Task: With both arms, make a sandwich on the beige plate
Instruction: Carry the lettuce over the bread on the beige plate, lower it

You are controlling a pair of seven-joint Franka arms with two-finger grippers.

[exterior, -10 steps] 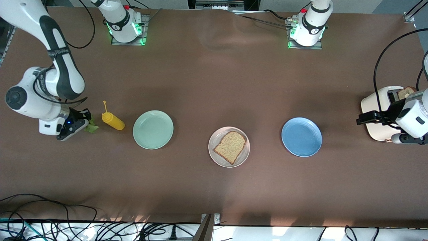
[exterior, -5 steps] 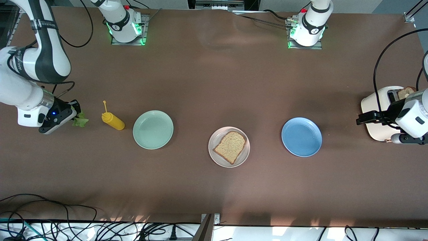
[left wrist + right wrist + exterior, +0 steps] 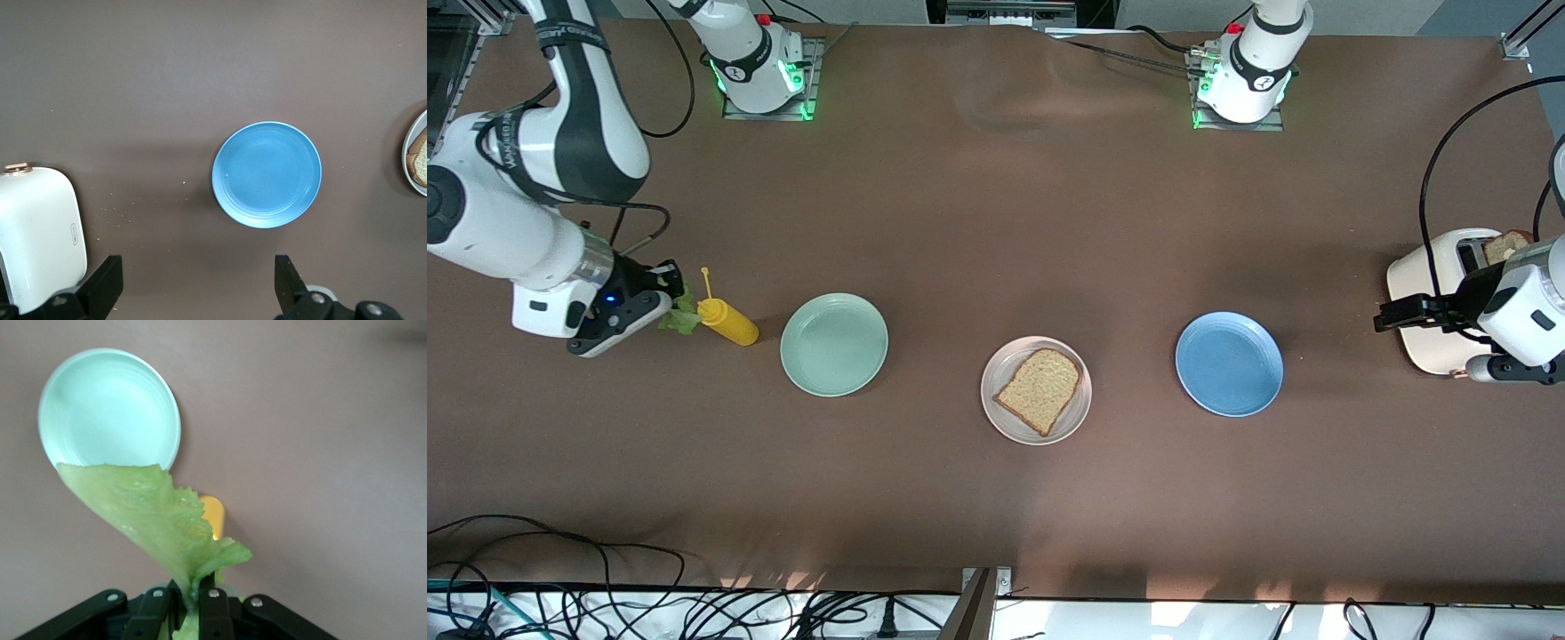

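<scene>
A slice of brown toast [image 3: 1040, 388] lies on the beige plate [image 3: 994, 366] at the table's middle. My right gripper [image 3: 669, 302] is shut on a green lettuce leaf [image 3: 682, 320] and holds it in the air beside the mustard bottle; in the right wrist view the leaf [image 3: 143, 510] hangs from the gripper [image 3: 190, 597]. My left gripper [image 3: 1385, 316] waits open and empty by the toaster; in the left wrist view its fingers [image 3: 107, 283] stand wide apart. A second toast slice [image 3: 1505, 245] sticks out of the toaster [image 3: 1432, 284].
A yellow mustard bottle [image 3: 727, 322] lies next to the lettuce. A mint-green plate [image 3: 834, 344] sits between the bottle and the beige plate. A blue plate [image 3: 1229, 364] sits toward the left arm's end, also in the left wrist view [image 3: 267, 175]. Cables run along the front edge.
My right gripper, holding the lettuce, swung away from the mustard bottle and then came back beside it, higher up. The left arm has not moved.
</scene>
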